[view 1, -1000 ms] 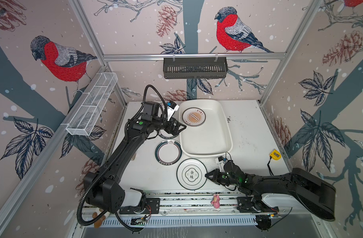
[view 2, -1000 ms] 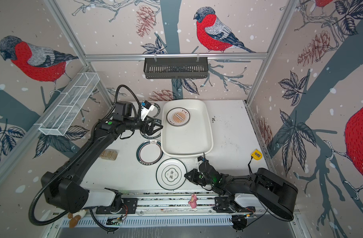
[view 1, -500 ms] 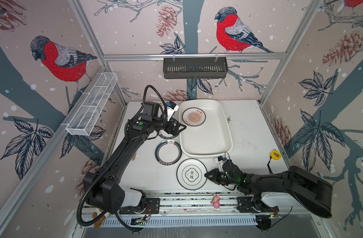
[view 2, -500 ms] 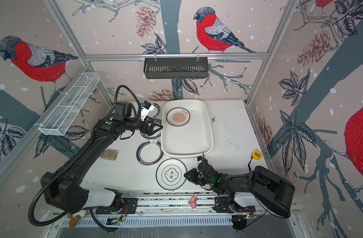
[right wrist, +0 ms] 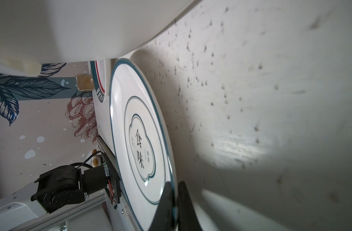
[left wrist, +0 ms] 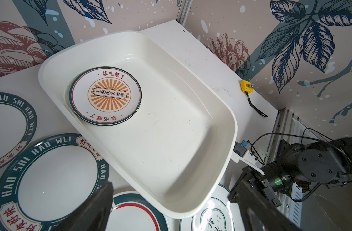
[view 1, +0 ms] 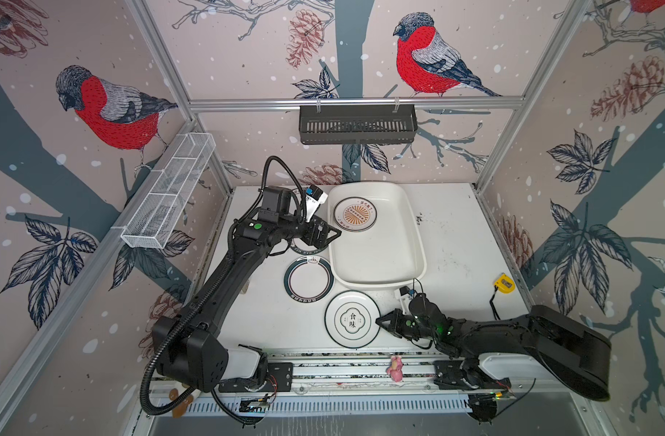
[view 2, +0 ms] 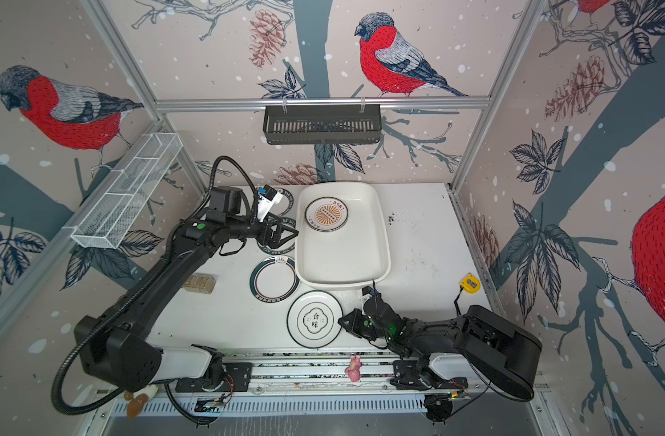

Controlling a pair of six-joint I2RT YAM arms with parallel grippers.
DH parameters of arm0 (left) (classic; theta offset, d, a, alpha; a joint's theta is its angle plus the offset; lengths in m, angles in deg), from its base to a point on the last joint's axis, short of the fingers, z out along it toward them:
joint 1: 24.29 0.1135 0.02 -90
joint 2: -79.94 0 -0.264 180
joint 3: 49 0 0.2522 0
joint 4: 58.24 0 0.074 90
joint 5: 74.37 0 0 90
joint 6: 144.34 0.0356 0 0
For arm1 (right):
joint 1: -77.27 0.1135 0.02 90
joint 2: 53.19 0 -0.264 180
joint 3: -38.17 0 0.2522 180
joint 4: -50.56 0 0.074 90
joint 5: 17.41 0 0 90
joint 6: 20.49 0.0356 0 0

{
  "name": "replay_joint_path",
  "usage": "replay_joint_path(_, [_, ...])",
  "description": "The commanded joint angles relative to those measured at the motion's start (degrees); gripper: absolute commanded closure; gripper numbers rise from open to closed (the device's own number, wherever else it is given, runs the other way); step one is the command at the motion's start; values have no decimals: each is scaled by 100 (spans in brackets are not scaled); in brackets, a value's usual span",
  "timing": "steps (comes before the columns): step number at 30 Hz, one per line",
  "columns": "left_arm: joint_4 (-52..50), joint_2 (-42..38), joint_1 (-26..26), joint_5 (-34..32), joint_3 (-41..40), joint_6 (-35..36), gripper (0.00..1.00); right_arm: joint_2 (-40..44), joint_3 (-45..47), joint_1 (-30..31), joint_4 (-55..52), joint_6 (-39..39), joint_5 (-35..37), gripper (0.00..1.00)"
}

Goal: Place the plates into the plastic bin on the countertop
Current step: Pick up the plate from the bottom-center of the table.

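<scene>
- Plates, top views: white plate (view 1: pixel 352 319) lies flat on the countertop (view 1: pixel 455 241), just in front of the near wall of the plastic bin (view 1: pixel 380 260). Right gripper (view 1: pixel 379 322) sits low at the plate's right-hand rim.
- Sunburst plate (view 1: pixel 355 214) is already in the bin's far end. The near half of the bin is bare, so I judge that the place to set down.
- Green-rimmed plate (view 1: pixel 309 278) lies just beside both the white plate and the bin's left wall.
- Left gripper (view 1: pixel 332 234) has its jaws spread and holds nothing. It hangs over a second green-rimmed plate (view 1: pixel 304 250), close to the bin's left rim.
- Left wrist: its dark fingers (left wrist: pixel 99 206) stand wide apart. The sunburst plate seems to rest on another like it, but I am not certain.
- Right wrist: fingers (right wrist: pixel 166 200) are clenched on the very edge of the white plate, one on each face of the rim.
- Judgement: the pinch is thin, so the plate may pivot. Raise the held rim first and slowly. The plate must clear the bin's near wall, which bulges above its far edge. Do not drag it across the neighbouring green-rimmed plate.
- Tape measure (view 1: pixel 504 284) and small tan box (view 2: pixel 199 283) are well apart from the path.
</scene>
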Motion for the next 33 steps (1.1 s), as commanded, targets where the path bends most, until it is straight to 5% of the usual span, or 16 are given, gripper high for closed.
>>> replay_joint_path(1, [117,-15,-15,109,43,44,4,20,-2,7,-15,15,75,95])
replay_joint_path(33, [95,-32,-13,61,106,52,4,1242,-206,-74,-1183,-448,-109,100])
